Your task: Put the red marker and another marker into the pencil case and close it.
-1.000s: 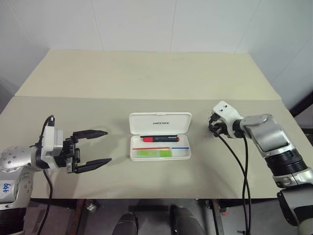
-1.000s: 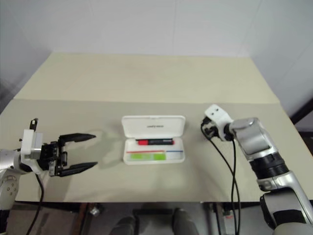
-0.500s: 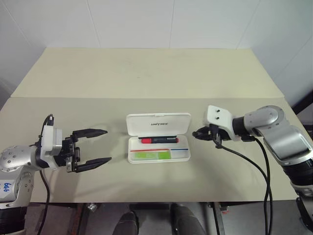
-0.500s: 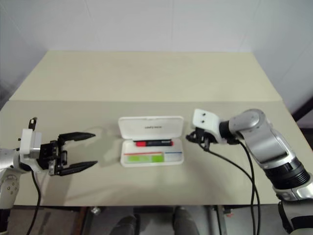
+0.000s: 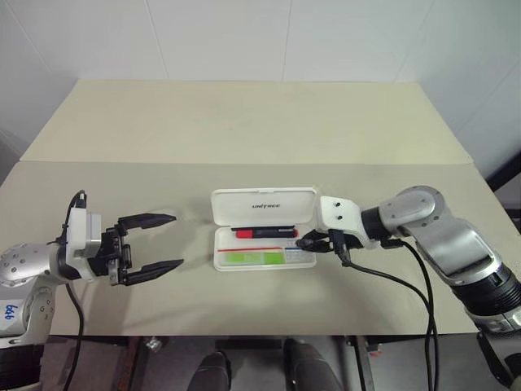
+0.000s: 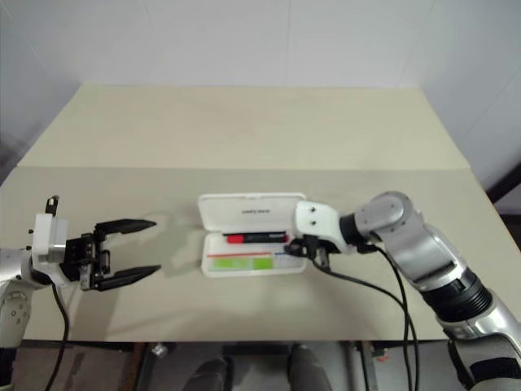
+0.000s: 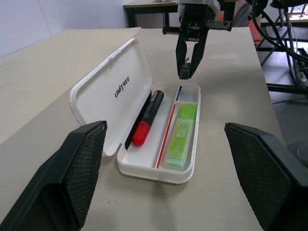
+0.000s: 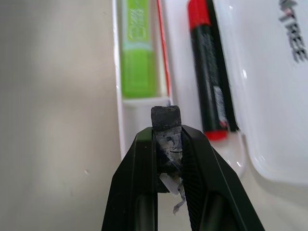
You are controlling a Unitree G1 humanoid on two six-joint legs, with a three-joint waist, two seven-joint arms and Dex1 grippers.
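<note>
Slim red-and-black marker (image 7: 148, 118) and thick lime-green marker (image 7: 180, 135) both lie inside open white plastic pencil case (image 5: 264, 213) – right gripper (image 5: 308, 241), fingers pinched on small dark block, at case's right end, prob. to put it in; left gripper (image 5: 151, 243) spread wide, empty, well apart.

Beige table (image 5: 244, 122), matte top, seam running across it about midway. White tiled wall (image 5: 285, 37) behind and along both sides, thin grout lines. Past the table's far end in the left wrist view: second table (image 7: 149, 5) on dark legs, grey floor (image 7: 284, 57), black metal frames (image 7: 284, 29) standing on it.
</note>
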